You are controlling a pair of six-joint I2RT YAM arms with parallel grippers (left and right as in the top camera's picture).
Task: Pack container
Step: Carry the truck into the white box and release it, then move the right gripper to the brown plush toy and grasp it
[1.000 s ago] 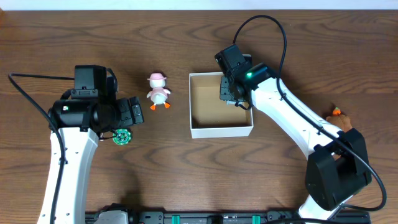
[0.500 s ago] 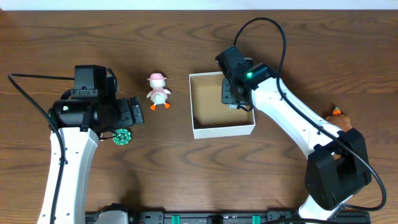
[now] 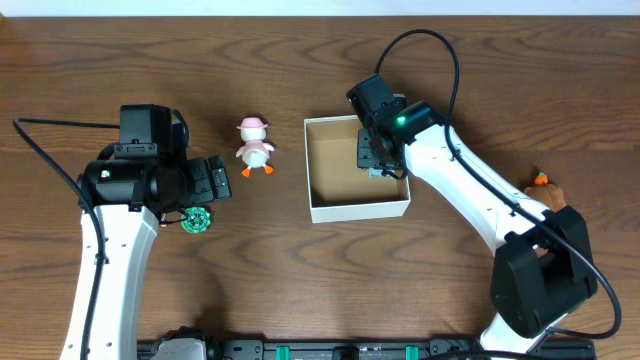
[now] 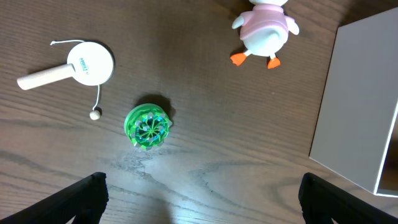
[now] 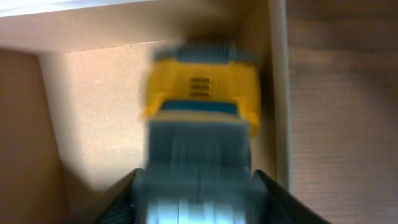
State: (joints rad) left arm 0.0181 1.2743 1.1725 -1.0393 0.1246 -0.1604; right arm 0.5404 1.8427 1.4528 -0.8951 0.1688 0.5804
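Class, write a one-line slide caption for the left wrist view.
Open left hand above a green toy; a white paddle toy, a duck toy and the container lie nearby.

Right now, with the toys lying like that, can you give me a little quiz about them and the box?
1. True or false: the duck with the pink hat sits inside the container.
2. What colour is the spinning top? A red, B green, C blue.
3. Fill in: the toy in the container's corner, below the right gripper, is grey-blue and ____.
Key: 1 false; 2 B; 3 yellow.
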